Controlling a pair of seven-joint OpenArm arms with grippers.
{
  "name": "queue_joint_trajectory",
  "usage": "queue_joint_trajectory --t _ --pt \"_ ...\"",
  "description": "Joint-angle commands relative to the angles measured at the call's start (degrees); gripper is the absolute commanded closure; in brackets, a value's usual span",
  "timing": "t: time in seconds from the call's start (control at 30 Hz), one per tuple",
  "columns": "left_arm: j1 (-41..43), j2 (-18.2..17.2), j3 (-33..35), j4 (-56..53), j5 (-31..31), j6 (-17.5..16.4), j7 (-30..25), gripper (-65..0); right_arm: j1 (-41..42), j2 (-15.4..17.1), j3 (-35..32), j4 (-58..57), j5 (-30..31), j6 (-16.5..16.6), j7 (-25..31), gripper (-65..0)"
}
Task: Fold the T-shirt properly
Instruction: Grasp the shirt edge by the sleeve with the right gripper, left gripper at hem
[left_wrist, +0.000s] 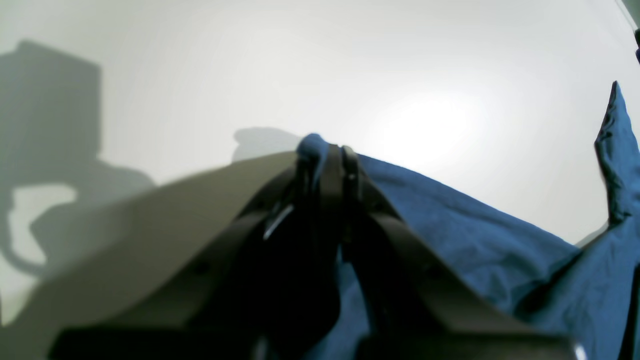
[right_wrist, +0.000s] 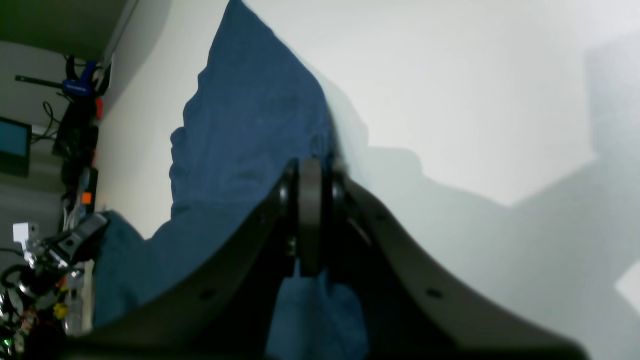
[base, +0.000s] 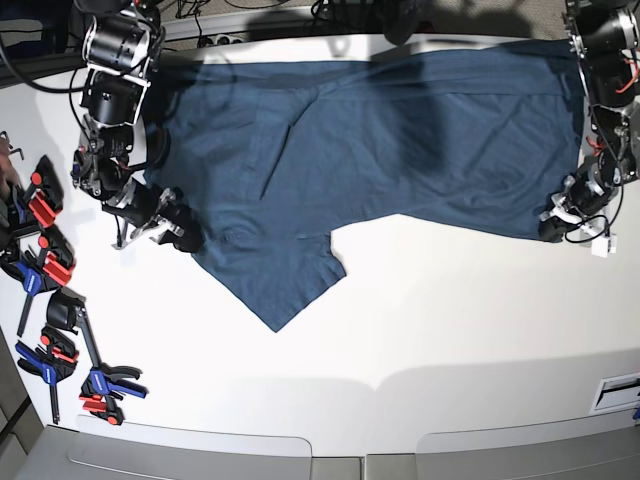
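1. The right hand (base: 178, 232), at 9 o'clock in the base view, has its fingers pressed together on the edge of the T-shirt (base: 400, 140); the right wrist view shows blue cloth pinched between them (right_wrist: 310, 200).
2. The T-shirt lies spread on the white counter (base: 430, 330), filling the 12 o'clock half, its long axis running 9 to 3 o'clock. One sleeve (base: 280, 285) points down towards 7 o'clock.
3. The left hand (base: 552, 228), at 3 o'clock, is likewise closed on the shirt's lower edge; in the left wrist view a tuft of blue fabric (left_wrist: 312, 145) pokes out above the clamped fingertips (left_wrist: 335, 160).
4. Red and blue clamps (base: 50, 300) lie along the counter's 8 o'clock edge. Cables and equipment show beyond the 12 o'clock edge.
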Motion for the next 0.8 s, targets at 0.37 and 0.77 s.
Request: queue_joint_trajectory --t 0.37,0.77 --pt "-0.4 -3.1 -1.1 7.3 -6.2 -4.7 4.3 0.0 0.4 0.3 0.2 12.2 5.4 -0.5 -12.6 0.0" --pt "9.8 -3.1 -9.4 26.8 -8.1 -5.9 8.1 0.0 -3.4 0.3 0.2 25.1 6.7 -0.5 -18.5 0.0"
